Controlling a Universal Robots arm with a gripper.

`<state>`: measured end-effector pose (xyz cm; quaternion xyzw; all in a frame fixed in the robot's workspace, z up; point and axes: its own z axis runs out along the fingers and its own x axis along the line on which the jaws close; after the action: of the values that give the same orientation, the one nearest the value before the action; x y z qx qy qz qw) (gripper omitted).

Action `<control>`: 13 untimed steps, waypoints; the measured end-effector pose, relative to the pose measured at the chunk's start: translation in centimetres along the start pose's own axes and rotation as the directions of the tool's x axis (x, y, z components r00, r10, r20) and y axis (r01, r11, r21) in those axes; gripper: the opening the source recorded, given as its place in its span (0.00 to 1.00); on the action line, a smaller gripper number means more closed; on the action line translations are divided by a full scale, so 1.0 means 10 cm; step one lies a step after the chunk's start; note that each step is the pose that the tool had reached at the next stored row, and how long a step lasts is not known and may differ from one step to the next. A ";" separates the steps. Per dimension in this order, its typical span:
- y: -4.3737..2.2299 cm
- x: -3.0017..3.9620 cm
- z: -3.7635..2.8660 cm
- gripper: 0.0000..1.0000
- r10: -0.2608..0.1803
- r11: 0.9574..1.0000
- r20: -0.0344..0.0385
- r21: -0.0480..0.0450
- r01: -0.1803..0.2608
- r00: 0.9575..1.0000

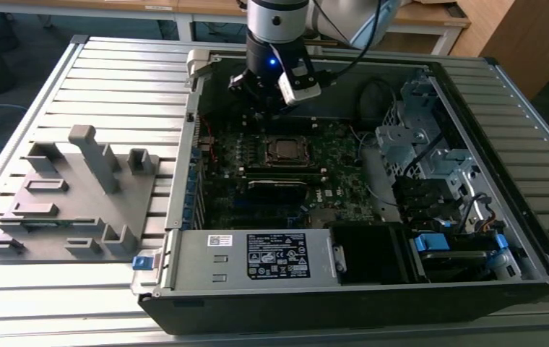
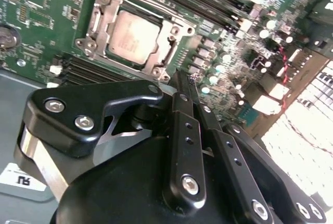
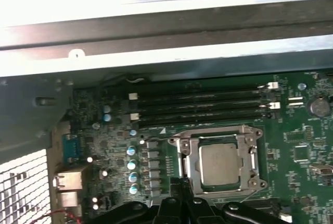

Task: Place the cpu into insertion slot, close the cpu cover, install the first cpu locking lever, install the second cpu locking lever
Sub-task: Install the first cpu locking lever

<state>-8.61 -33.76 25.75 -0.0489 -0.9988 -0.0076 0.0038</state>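
1. In the exterior view, the gripper (image 1: pixel 260 108) is hanging inside the open computer case (image 1: pixel 352 312), above the far part of the motherboard (image 1: pixel 245 206). The case is lying on a slatted table (image 1: pixel 110 72), with a grey moulded fixture (image 1: pixel 72 195) on the exterior view's left.
2. That same view is giving the wider layout. The cpu (image 1: pixel 284 150) is sitting in the insertion slot (image 1: pixel 266 152) near the middle of the board, and the gripper is standing apart from it, on the far side.
3. The second wrist view is bringing the jaws in close. The two black fingers (image 2: pixel 179 114) are lying pressed together to a narrow point and are gripping nothing.
4. The gripper's tip (image 2: pixel 186 81) is hovering just beside one edge of the socket. I cannot tell whether it is touching.
5. In both wrist views the cpu cover (image 2: pixel 99 21) is lying flat as a frame around the cpu (image 2: pixel 132 36), with the dull metal top showing through its window.
6. The first wrist view is adding the long black memory slots (image 3: pixel 203 107) beyond the cpu cover (image 3: pixel 191 166) and the case wall behind them. The gripper (image 3: pixel 182 183) is sitting at one edge of the socket, beside the cpu (image 3: pixel 218 164).
7. Whether the locking levers are latched cannot be told.
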 end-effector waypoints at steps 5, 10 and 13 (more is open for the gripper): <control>-0.009 0.066 0.001 0.10 0.000 1.000 0.000 0.000 0.000 1.000; -0.016 0.120 0.003 0.10 0.000 1.000 0.000 0.000 0.000 1.000; -0.019 0.152 0.003 0.10 0.000 1.000 0.000 0.000 0.000 1.000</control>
<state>-10.14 -33.81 25.73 -0.0489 -0.9988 -0.0076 0.0036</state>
